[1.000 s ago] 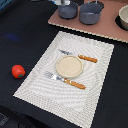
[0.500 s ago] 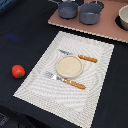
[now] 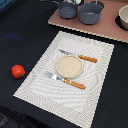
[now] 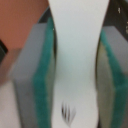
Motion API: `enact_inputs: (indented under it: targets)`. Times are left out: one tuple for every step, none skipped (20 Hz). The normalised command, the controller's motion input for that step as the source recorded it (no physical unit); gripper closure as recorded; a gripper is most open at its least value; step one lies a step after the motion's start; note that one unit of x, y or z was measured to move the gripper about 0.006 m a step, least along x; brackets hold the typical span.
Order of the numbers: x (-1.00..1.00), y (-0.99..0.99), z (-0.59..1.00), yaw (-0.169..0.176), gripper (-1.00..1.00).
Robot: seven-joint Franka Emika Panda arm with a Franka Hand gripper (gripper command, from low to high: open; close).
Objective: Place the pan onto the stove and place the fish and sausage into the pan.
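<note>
My jaws are clamped on the fish point(image 4: 80, 60), its white body pinched between my green pads point(image 4: 45, 85), so it is not yet in the pan point(image 3: 67, 9). The pan already sits on the stove point(image 3: 105, 27) beside the larger pot point(image 3: 91, 12); I cannot tell whether either holds anything. The tomato point(image 3: 18, 71) lies on the dark desk point(image 3: 20, 40), well apart from the stove.
</note>
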Motion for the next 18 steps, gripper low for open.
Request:
enact_inputs:
  targets:
    - [0.0, 0.36, 0.35, 0.0, -1.0]
    - [-0.05, 0.27, 0.45, 0.0, -1.0]
    - [-0.15, 0.24, 0.53, 0.0, -1.0]
    - [-0.09, 0.24, 0.59, 0.0, -1.0]
    - [-0.07, 0.21, 0.69, 0.0, -1.0]
    - [-0.05, 0.1, 0.8, -0.009, -1.0]
    - [-0.01, -0.01, 0.91, -0.025, -1.0]
    - [0.0, -0.23, 0.91, -0.052, -1.0]
    - [0.0, -0.55, 0.87, -0.058, -1.0]
    - [0.0, -0.77, 0.82, -0.052, -1.0]
    - [0.0, -0.8, 0.77, -0.033, -1.0]
    - [0.0, -0.84, 0.73, -0.016, -1.0]
    - [0.0, -0.92, 0.66, 0.0, -1.0]
    - [0.0, -0.96, 0.59, 0.0, -1.0]
    - [0.0, -0.98, 0.56, 0.0, -1.0]
    - [0.01, -1.0, 0.55, 0.0, -1.0]
    - [0.01, -1.0, 0.5, 0.0, -1.0]
    - [0.01, -1.0, 0.41, 0.0, -1.0]
